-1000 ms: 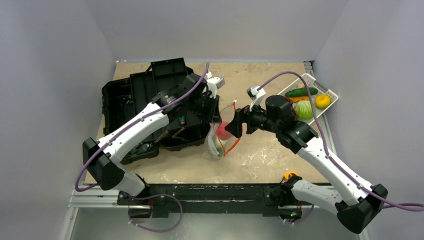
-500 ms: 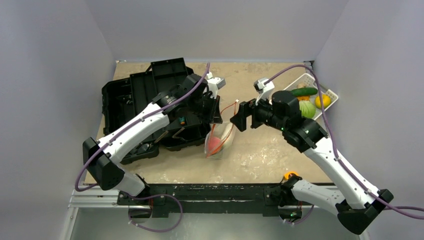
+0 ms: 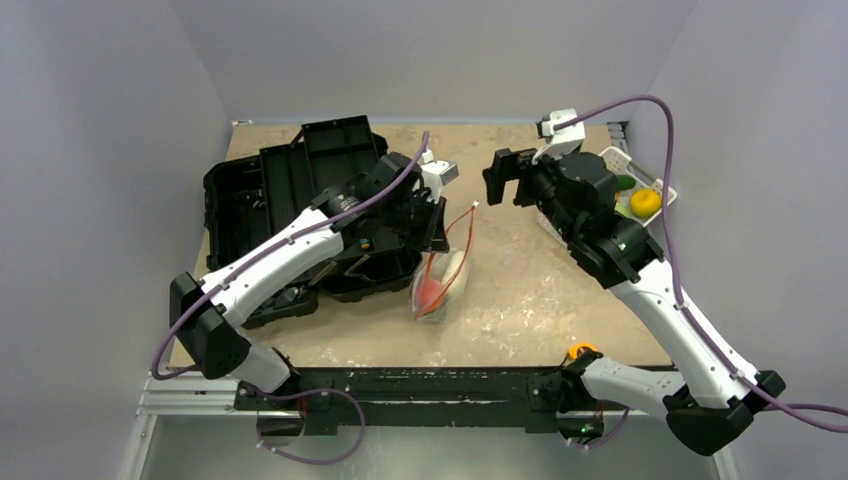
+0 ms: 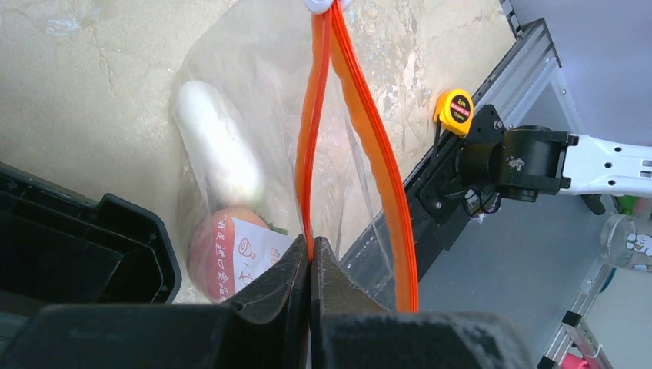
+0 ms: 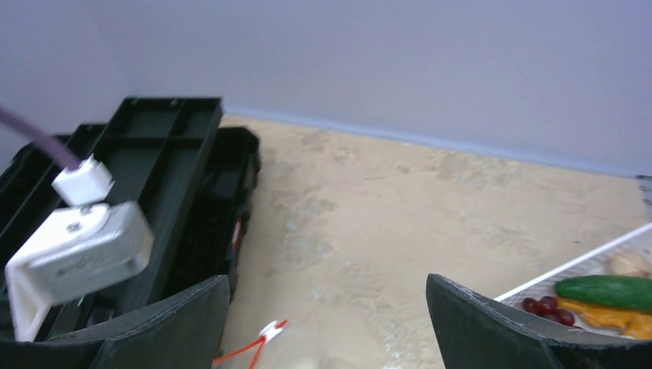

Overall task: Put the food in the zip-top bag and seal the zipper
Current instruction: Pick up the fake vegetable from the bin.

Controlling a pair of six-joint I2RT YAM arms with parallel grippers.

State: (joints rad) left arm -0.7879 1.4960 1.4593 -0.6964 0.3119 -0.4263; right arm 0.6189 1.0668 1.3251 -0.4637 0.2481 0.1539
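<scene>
At mid-frame we see the zip-top bag holding the white radish and pink-red fruit, its zipper pinched tight by our left gripper, while our right gripper hangs upper right, spread wide, empty.

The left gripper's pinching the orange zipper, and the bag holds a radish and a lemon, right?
One item's wrong: the left wrist view shows a pink-red fruit with the radish in the bag; the left gripper does pinch the zipper.
</scene>
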